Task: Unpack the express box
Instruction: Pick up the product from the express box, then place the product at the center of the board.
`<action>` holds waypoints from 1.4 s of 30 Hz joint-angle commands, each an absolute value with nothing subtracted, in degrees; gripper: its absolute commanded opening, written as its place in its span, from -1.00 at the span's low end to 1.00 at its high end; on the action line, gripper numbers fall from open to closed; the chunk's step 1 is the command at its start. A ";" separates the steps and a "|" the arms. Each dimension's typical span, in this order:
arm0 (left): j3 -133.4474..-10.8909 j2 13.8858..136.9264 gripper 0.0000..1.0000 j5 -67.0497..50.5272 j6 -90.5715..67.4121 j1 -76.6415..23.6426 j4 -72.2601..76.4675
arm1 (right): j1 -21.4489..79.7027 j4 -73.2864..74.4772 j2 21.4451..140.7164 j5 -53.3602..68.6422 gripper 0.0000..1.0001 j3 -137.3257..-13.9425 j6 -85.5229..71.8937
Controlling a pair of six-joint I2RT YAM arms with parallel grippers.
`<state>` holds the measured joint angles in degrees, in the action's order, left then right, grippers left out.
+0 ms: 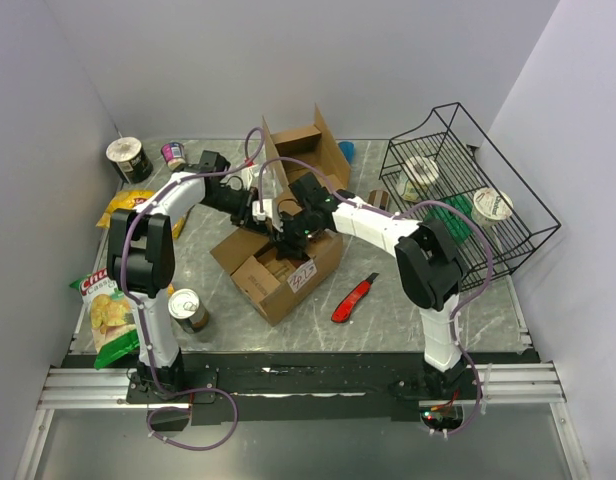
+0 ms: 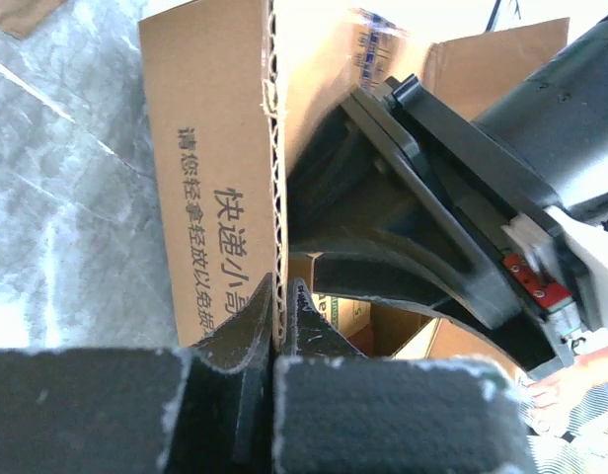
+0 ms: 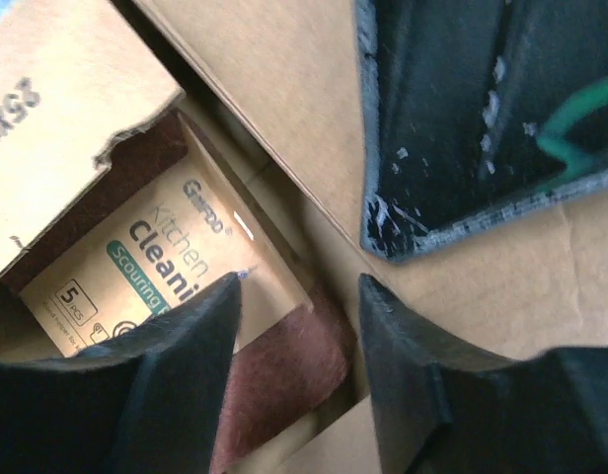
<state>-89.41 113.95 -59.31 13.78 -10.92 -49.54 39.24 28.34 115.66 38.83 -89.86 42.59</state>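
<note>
Edgewise, fluted cardboard flap (image 2: pixel 225 148) in left jaws, flat packet (image 3: pixel 156 267), perhaps paper.

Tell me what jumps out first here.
Both arms meet over the open cardboard box at table centre; the left gripper is shut on a raised flap. The right gripper hangs open inside, over a kitchen scouring-pad pack. A red utility knife lies right of the box.

The express box (image 1: pixel 288 285) is matt brown corrugated cardboard, its cut edge showing raw fluting. The counter (image 1: pixel 268 335) looks like smooth grey marble with a faint sheen. The wire basket (image 1: pixel 508 166) is thin black metal, and the crisp bag (image 1: pixel 110 315) is glossy plastic.
</note>
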 commanded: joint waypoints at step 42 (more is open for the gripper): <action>-81.83 100.90 0.93 -38.15 7.64 -0.09 -45.00 | 15.82 17.93 78.57 27.33 -0.37 -58.18 6.58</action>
